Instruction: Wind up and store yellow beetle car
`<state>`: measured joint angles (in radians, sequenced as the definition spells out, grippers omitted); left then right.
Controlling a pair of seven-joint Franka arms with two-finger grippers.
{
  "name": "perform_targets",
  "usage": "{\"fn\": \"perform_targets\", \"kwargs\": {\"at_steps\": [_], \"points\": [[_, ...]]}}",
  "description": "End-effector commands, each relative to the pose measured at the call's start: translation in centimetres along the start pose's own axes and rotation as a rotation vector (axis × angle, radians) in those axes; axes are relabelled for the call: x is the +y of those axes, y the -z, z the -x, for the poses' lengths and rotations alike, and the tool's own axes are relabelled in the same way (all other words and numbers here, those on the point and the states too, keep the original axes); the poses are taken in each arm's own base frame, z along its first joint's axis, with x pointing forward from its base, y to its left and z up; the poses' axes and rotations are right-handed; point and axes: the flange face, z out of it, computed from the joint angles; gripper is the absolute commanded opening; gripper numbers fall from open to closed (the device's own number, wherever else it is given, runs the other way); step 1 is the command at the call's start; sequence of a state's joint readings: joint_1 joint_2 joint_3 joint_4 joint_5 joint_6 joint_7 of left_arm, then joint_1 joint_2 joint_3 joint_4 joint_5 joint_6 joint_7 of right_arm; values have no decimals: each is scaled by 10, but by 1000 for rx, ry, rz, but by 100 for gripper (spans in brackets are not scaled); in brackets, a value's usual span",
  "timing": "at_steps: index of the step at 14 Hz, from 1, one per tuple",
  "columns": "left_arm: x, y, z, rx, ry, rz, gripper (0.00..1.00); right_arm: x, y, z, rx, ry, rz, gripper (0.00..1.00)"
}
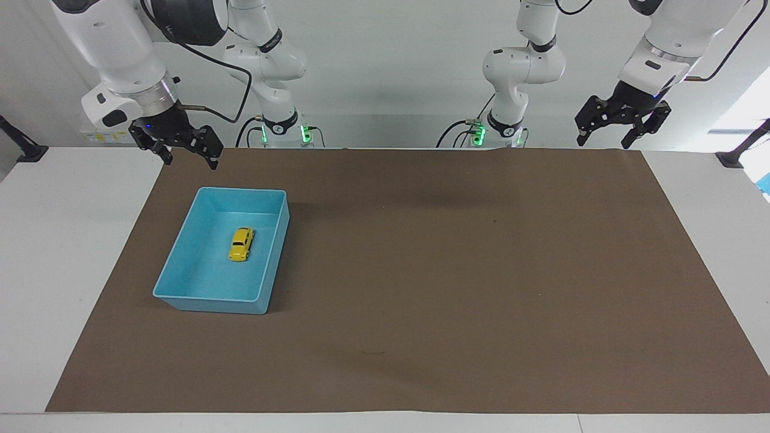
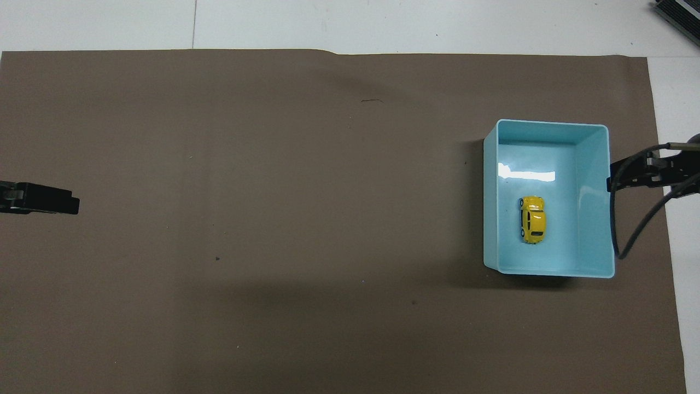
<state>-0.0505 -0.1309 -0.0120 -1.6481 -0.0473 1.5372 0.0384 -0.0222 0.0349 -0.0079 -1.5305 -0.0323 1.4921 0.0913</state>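
Light blue bin (image 1: 180,288) (image 2: 593,219) on brown mat (image 1: 451,288) (image 2: 273,219), toward right arm's end of white table (image 1: 54,270).

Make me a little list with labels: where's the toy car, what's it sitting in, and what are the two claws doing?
toy: yellow beetle car, on its wheels
holder: blue bin, car inside it
bin spot: on the brown mat, toward the right arm's end of the table
right claw: open, empty, raised above the mat's edge by the bin
left claw: open, empty, waiting
touching the car: nothing
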Motion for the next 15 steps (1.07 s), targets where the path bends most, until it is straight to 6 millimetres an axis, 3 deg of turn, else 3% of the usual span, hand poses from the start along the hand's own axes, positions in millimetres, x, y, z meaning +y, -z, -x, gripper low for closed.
{"fn": "perform_targets", "kwargs": {"at_steps": [1, 15], "points": [[-2, 1, 8, 2, -4, -20, 100, -4, 4, -8, 28, -11, -24, 100], [-3, 1, 8, 2, -1, -20, 100, -2, 0, -8, 28, -23, -57, 100]]}}
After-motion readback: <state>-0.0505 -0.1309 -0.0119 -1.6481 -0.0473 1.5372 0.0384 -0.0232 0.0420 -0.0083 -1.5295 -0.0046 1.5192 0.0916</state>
